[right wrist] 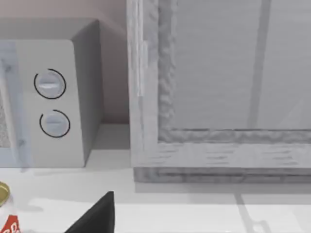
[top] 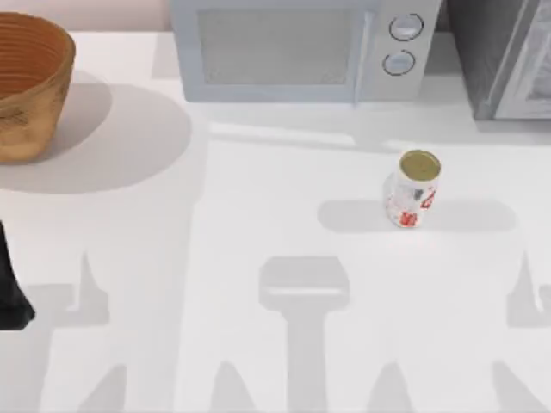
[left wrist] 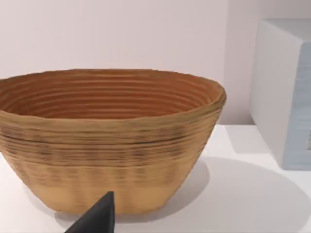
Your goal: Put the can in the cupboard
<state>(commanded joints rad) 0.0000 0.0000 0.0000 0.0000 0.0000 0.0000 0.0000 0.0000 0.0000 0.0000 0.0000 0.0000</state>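
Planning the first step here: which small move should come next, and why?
Probably bring the right arm over the can. It stands upright and untouched on the table, right of centre, in front of the microwave; the cupboard at back right looks shut.

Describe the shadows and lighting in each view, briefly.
Top view: even light; the can throws soft shadows to both sides on the table, the basket a wide one toward the microwave, and arm-shaped shadows lie along the near edge. Left wrist view: the basket's shadow spreads beside it. Right wrist view: the cupboard door is flatly lit, with no glare.
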